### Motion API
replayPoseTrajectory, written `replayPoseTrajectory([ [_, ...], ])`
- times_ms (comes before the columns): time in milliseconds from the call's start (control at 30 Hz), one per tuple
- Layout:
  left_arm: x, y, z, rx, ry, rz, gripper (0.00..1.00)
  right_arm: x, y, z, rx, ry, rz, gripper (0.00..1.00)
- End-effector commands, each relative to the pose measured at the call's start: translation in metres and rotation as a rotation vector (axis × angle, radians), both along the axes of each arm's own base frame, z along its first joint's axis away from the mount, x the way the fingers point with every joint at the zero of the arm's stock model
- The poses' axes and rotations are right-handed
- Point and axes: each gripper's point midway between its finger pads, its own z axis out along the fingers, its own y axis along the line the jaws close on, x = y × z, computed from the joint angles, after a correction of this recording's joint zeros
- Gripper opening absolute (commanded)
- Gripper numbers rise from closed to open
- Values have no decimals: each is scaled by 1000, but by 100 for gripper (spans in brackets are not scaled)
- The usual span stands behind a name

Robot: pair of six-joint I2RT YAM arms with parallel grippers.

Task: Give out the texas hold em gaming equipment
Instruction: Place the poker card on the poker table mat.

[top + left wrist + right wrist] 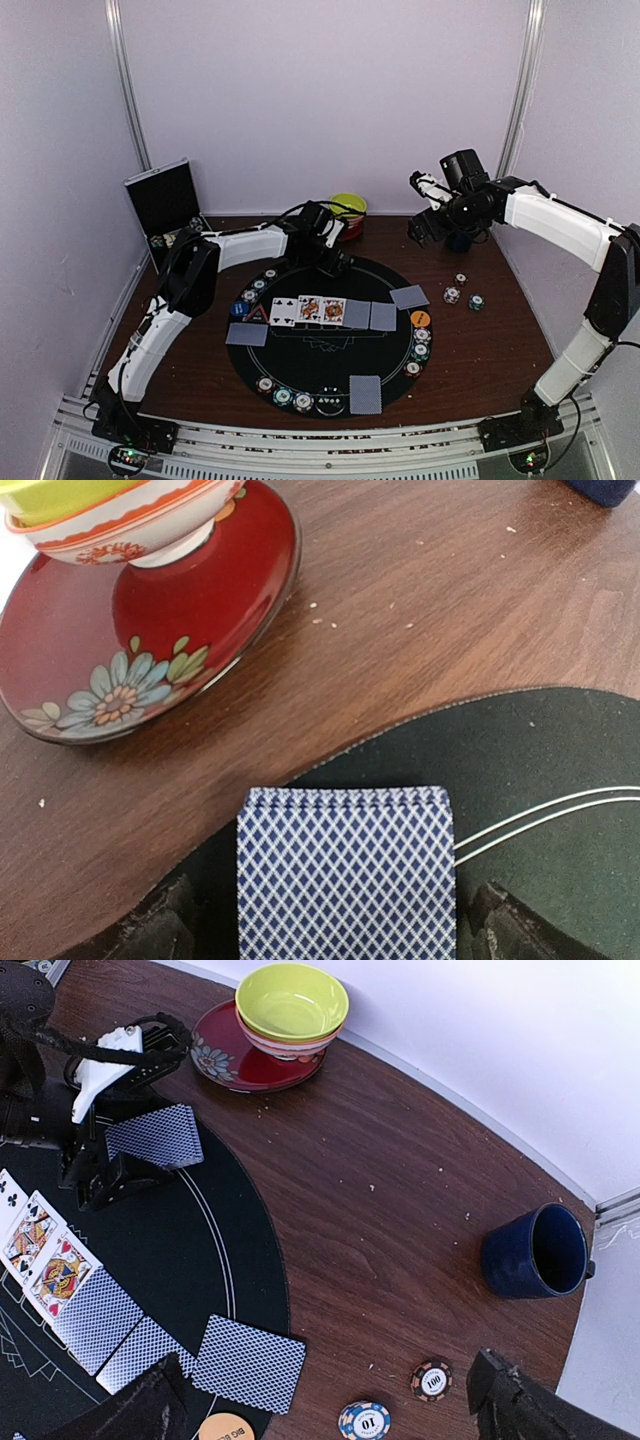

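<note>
Card [345, 870] lies face-down at the mat's [560, 780] far edge, between the left gripper's [335, 925] wide-open jaws. The right gripper's [330, 1390] jaws gape empty.

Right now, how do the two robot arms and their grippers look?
The left arm and right arm have smooth white link shells, black joints and thin black cables. The left gripper and right gripper have blocky matte black fingers.

Yellow-green bowl [292, 1000] sits in white-and-orange bowl on red floral saucer [222, 1060], back of wood table [400, 1190]. Blue mug [535, 1252] upright, well apart to the rt. Open silver case [163, 198] back-left.
</note>
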Motion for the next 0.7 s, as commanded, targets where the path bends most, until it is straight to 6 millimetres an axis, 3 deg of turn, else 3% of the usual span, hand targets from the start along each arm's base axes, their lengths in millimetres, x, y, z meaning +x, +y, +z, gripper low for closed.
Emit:
replayPoseTrajectory([
  [0, -1, 4, 20, 2, -29, 12, 98, 3, -4, 1, 4, -11, -15, 100],
  [167, -14, 14, 59, 11, -51, 26, 98, 5, -17, 21, 25, -50, -59, 100],
  [367, -40, 40, 141, 42, -104, 80, 98, 1, -50, 51, 83, -115, -170, 100],
  [500, -70, 82, 187, 47, -138, 159, 98, -18, -65, 58, 85, -161, -205, 100],
  [667, -118, 141, 212, 28, -163, 252, 98, -48, -77, 70, 115, -190, -232, 100],
])
